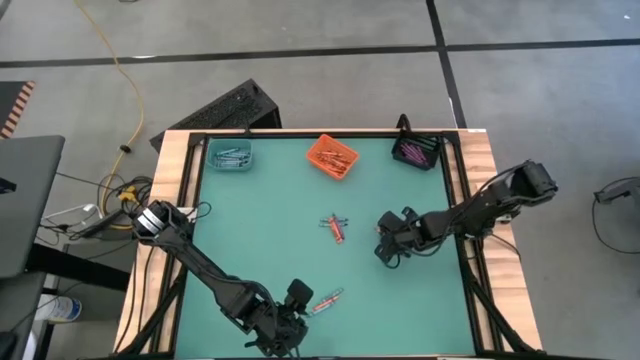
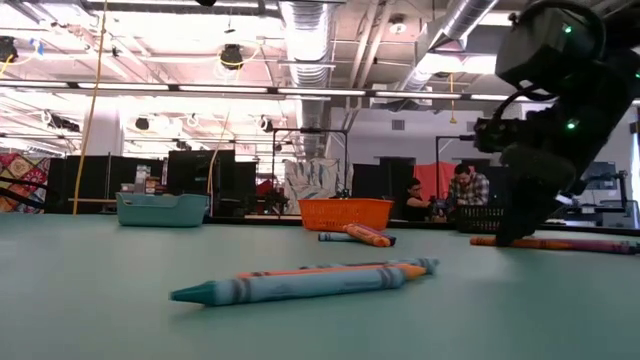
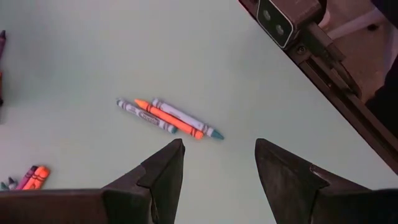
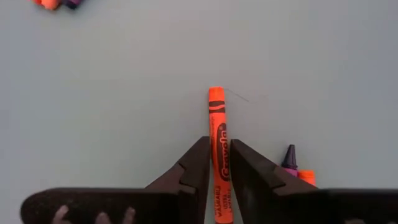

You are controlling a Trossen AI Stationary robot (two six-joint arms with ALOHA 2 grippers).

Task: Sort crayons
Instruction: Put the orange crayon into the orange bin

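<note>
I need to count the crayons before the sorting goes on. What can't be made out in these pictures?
- High view: crayons in the teal bin, orange bin and black bin are too small to count.
- Right wrist view: the orange crayon between the right gripper fingers is cut off by the edge.
- High view: that gripper hides the crayon.

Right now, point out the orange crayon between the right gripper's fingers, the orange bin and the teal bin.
orange crayon [image 4: 216, 118], right wrist view, paper wrapper.
orange bin [image 1: 331, 157], high view, its middle.
teal bin [image 2: 161, 209], low view, front wall.

Orange crayon [image 4: 217, 155] lower end behind right hand [image 4: 217, 163], cut by frame edge.
</note>
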